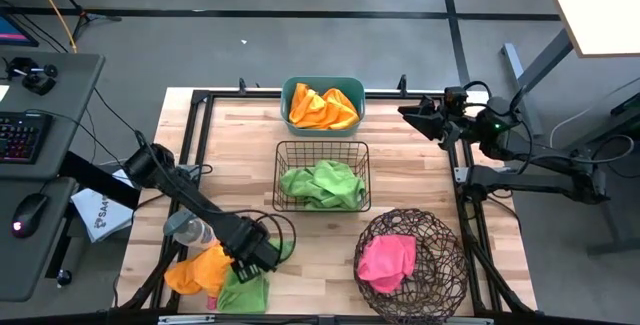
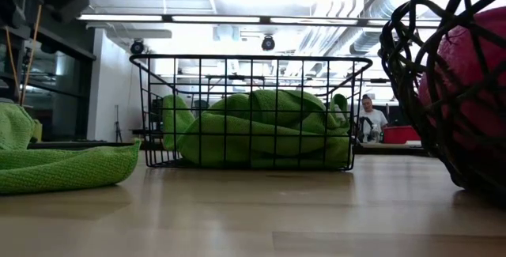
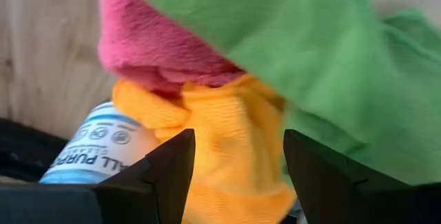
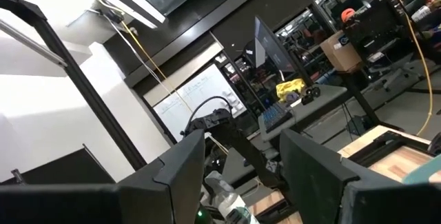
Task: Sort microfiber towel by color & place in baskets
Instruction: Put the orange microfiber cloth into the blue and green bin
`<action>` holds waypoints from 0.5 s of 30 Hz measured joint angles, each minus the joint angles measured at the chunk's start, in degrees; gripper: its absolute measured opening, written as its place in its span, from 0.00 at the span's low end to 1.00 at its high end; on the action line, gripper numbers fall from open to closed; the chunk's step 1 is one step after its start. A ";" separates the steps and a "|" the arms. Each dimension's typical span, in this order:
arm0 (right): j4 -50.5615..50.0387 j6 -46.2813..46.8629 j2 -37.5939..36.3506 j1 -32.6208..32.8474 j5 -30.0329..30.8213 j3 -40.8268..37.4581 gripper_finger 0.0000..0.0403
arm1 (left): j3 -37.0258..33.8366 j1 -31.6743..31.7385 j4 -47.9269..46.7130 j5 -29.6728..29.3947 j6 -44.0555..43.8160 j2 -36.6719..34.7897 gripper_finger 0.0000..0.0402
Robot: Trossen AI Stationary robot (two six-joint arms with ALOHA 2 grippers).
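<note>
A loose pile lies at the table's near left: an orange towel point(image 1: 198, 270), a green towel point(image 1: 245, 291) and a pink one point(image 3: 148, 45) showing beneath. My left gripper point(image 1: 262, 255) is open over the pile, its fingers either side of the orange towel point(image 3: 234, 162). The teal tub point(image 1: 322, 87) holds orange towels, the black wire basket point(image 1: 322, 150) green ones point(image 2: 261, 126), and the round twig basket point(image 1: 440, 265) a pink one point(image 1: 385, 260). My right gripper point(image 4: 241, 176) waits open by the far right edge, pointing into the room. My left gripper comes at the pile slanting down from the table's far left. One finger point(image 3: 172, 172) and the other point(image 3: 320, 176) flank a bunched part of the orange towel point(image 3: 231, 182). Whether they touch the cloth, I cannot tell.
A grey bottle point(image 1: 190, 230) with a blue-lettered label point(image 3: 93, 158) lies against the pile beside my left arm. The three baskets run down the table's middle and near right. A black rail frames the table. Bare wood shows between the pile and the twig basket.
</note>
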 joint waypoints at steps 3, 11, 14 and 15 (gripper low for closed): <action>-0.12 -0.08 0.06 0.00 0.00 0.00 0.46 | -1.82 -0.69 0.20 0.02 -0.53 0.00 0.52; -0.36 -0.13 0.04 0.00 -0.02 0.00 0.46 | -3.24 -1.03 1.53 0.33 0.16 0.04 0.48; -0.41 -0.19 0.04 0.00 -0.02 0.00 0.46 | -3.19 -1.03 1.62 0.37 1.90 0.04 0.34; -0.41 -0.23 0.04 0.00 -0.02 0.00 0.46 | -3.20 -1.03 1.64 0.37 2.21 0.04 0.26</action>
